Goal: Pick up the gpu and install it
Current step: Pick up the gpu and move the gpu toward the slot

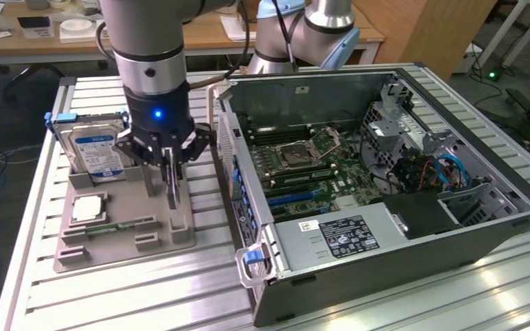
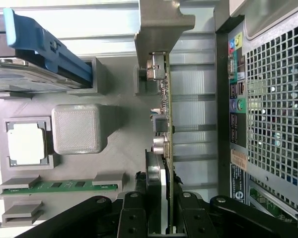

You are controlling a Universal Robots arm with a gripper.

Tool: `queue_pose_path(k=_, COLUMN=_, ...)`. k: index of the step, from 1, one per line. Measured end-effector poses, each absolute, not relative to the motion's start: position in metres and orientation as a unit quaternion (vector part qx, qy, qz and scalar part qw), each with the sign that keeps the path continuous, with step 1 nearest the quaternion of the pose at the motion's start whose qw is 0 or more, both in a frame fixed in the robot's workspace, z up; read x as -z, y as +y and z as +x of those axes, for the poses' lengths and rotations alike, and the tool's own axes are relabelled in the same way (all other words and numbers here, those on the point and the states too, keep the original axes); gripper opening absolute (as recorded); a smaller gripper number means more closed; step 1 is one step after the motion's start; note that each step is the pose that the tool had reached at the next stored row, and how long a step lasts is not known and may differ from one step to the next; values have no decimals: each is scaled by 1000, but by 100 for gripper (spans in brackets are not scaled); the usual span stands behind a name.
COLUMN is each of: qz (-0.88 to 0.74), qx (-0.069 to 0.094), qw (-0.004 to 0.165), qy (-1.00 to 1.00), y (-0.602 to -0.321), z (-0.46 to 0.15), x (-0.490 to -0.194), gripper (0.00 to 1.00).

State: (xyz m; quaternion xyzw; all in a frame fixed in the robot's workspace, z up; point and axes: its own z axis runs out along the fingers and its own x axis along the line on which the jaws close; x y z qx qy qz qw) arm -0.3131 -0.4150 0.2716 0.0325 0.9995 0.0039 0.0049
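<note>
Black-faced and thin, the gpu (image 1: 171, 187) stands on edge directly below the end effector (image 1: 168, 164), whose fingers are clamped on the card's upper edge, one on each face. The exterior view gives the wider layout. The card hangs upright over the grey tray (image 1: 127, 200). The open computer case (image 1: 486, 227) is on one side of the end effector, with its motherboard (image 1: 306, 165) exposed. On the opposite side are the hard drive (image 1: 94, 152), the processor chip (image 1: 88, 207) and the memory stick (image 1: 118, 226). All of it sits on a ribbed metal tabletop (image 1: 136, 289).

The wrist view looks down along the gpu (image 2: 165, 114) edge-on from the end effector (image 2: 161, 218). It shows the green board edge, small connectors along it and a bent metal bracket at the far end. It also shows the case's rear panel (image 2: 278, 99), with coloured sockets and a perforated grille, just beside the card.

Where the pads meet the card is dark and hard to make out from the wrist. I cannot tell whether the card's lower edge rests in the tray's slot or hangs just above it.
</note>
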Motion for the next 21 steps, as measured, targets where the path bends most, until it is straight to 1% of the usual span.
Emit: queue_pose_path(k=21, qz=32, qx=-5, qw=5, qy=999, y=-415, z=-313, x=-290, gripper=28)
